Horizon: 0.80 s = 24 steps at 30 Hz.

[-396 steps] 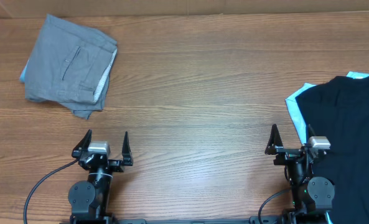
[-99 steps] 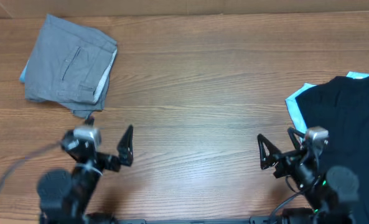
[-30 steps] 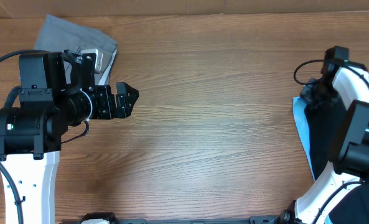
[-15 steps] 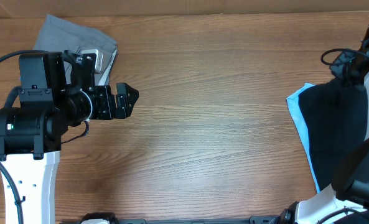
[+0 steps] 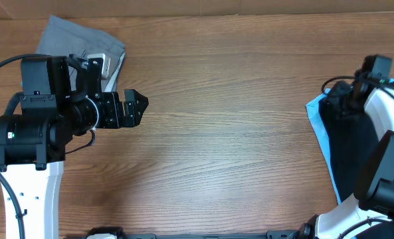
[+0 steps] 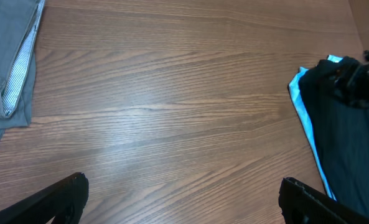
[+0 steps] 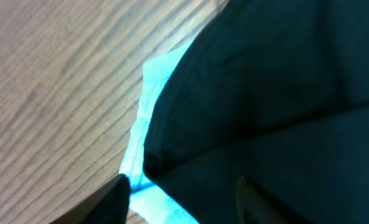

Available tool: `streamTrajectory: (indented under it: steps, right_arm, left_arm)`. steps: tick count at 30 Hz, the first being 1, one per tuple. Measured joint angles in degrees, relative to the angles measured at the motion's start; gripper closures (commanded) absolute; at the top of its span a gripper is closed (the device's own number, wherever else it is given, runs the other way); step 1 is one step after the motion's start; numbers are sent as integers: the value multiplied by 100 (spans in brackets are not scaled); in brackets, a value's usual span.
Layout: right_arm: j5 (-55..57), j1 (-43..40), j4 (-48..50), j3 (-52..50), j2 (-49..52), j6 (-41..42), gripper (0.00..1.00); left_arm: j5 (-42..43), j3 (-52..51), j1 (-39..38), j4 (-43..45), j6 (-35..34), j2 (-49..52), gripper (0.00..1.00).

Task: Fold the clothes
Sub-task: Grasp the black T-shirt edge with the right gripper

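Observation:
A black T-shirt (image 5: 351, 149) lies at the table's right edge on a light-blue shirt (image 5: 315, 117), of which only the left border shows. My right gripper (image 5: 334, 101) hovers over that border. In the right wrist view it (image 7: 181, 200) is open, its fingers set apart over the black T-shirt (image 7: 265, 93) and the light-blue shirt's border (image 7: 142, 140). Grey trousers (image 5: 87, 38) lie folded at the far left, partly hidden under my left arm. My left gripper (image 5: 138, 108) is open over bare wood, to the right of them. Its (image 6: 184, 194) fingers are wide apart with nothing between them.
The wooden table (image 5: 230, 133) stretches between the two piles. In the left wrist view the grey trousers (image 6: 7, 56) sit at the left and the black T-shirt (image 6: 349, 134) at the right, with the right arm on its far corner.
My right arm swung out toward the far right corner, then came back left over the shirts' left border. The left arm has risen.

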Motion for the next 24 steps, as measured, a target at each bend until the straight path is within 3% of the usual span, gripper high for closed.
streamTrajectory:
  steps: [10,14,17,20,24]
  right_arm:
    - [-142,173,492,-479,22,-20,43]
    - [-111,249,608,-496,103,-22,49]
    - [-9,264,629,-498,267,-59,71]
    - [98,251,601,-498,310,-46,85]
    - [118,216,398,-433,310,-22,94]
  left_arm:
    - [11,0,0,0,0,0,0]
    - [13,0,0,-13,0,0,0]
    - [13,0,0,-52,0,0,0]
    - [13,0,0,-72,0,0,0]
    - [13,0,0,-79,0,0,0]
